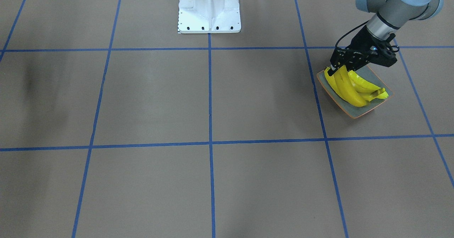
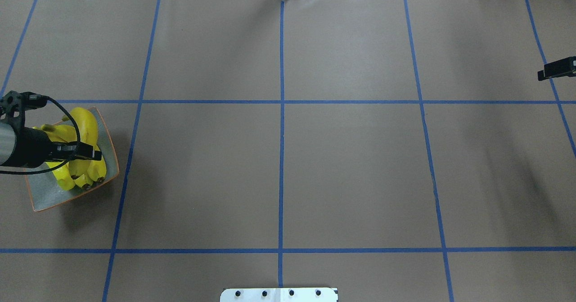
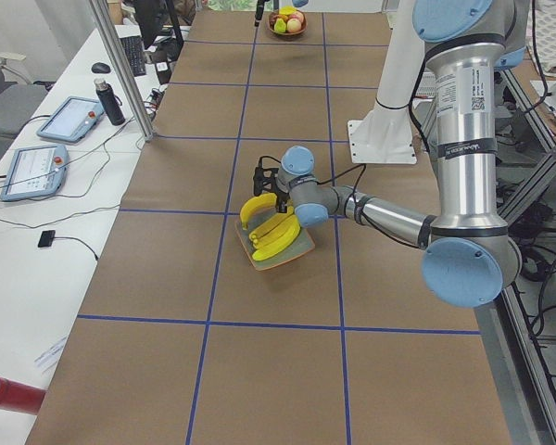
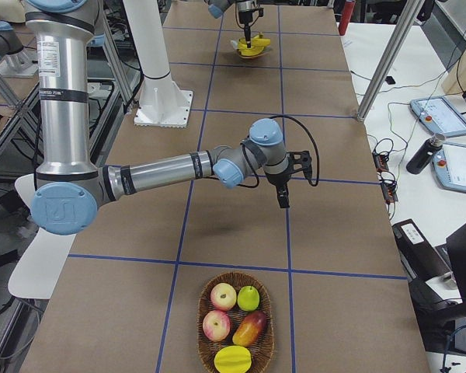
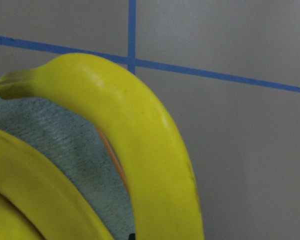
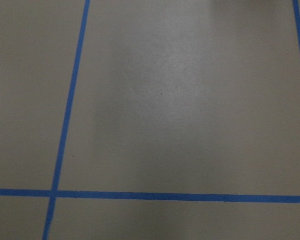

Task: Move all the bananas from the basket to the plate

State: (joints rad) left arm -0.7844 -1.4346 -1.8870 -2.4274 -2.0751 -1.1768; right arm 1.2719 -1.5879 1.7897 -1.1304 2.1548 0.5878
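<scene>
The blue-grey plate (image 1: 373, 75) with an orange rim lies at my left end of the table and also shows in the overhead view (image 2: 42, 195). Several yellow bananas (image 1: 365, 90) lie side by side on it. My left gripper (image 1: 332, 68) hangs over the plate's right edge, shut on one more banana (image 5: 140, 135) that arches over the rim. In the overhead view this banana (image 2: 87, 122) lies beside the gripper (image 2: 95, 154). My right gripper (image 4: 283, 200) points down over bare table, empty, and its fingers are open.
A wicker basket (image 4: 206, 336) with apples, a pear and other fruit stands at my right end of the table. The white robot base (image 1: 209, 9) stands at the back middle. Blue tape lines cross the brown table.
</scene>
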